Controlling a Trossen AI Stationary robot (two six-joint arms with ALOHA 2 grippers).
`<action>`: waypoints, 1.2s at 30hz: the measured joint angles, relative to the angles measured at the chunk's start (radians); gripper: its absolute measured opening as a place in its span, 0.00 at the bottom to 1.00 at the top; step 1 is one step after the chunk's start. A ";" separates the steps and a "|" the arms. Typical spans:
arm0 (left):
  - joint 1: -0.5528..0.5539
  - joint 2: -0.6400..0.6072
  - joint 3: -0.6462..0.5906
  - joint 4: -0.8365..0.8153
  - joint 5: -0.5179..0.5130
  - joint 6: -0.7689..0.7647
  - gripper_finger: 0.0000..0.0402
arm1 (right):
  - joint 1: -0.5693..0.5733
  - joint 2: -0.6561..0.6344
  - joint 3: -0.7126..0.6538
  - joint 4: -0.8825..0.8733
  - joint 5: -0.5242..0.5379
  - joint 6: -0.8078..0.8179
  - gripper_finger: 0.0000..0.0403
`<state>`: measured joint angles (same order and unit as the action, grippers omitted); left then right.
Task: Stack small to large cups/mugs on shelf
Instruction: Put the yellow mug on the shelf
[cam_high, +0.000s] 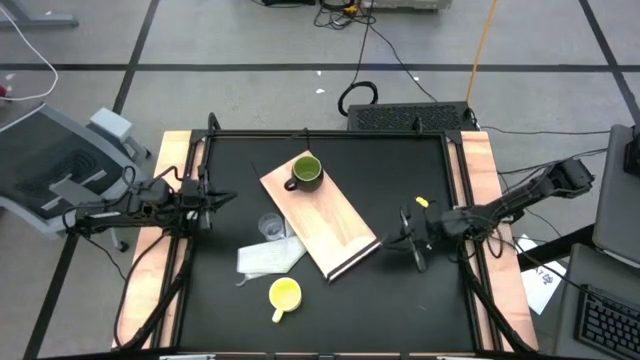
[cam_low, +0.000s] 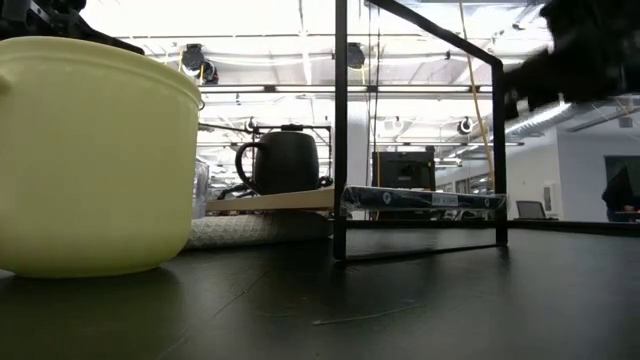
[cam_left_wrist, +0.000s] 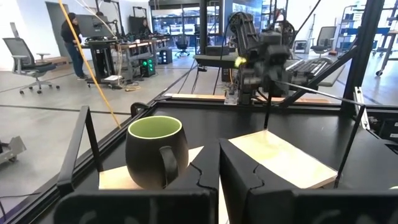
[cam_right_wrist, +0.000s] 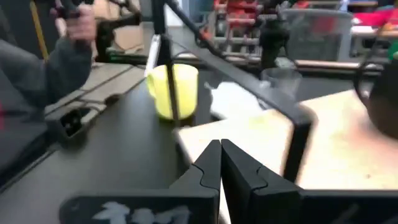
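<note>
The light-wood shelf lies slantwise in the middle of the black table. The dark green mug stands upright on its far end. Beside the shelf's left long side a clear cup stands on the table. The yellow mug stands nearer the front edge. My right gripper is shut and hovers level by the shelf's near right corner, above the table, touching nothing. My left gripper is shut at the table's left side, pointing level toward the green mug.
A white cloth lies between the clear cup and the yellow mug, against the shelf's left long side. Thin black frame posts stand around the table. Wooden strips line its left and right sides. People stand at desks beyond.
</note>
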<state>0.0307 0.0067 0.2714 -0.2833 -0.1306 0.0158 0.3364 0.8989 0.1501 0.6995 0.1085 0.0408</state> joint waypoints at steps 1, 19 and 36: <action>0.000 0.000 0.000 -0.001 0.000 0.000 0.01 | 0.003 -0.001 0.001 0.019 0.018 0.000 0.00; 0.000 0.000 0.000 0.003 0.001 -0.017 0.01 | 0.063 0.010 0.002 0.067 0.048 -0.011 0.00; 0.000 0.000 0.000 -0.005 -0.154 0.021 0.02 | 0.359 0.010 -0.102 0.190 0.341 -0.003 0.00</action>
<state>0.0307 0.0067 0.2714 -0.2886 -0.2850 0.0370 0.6950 0.9093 0.0482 0.8895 0.4490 0.0378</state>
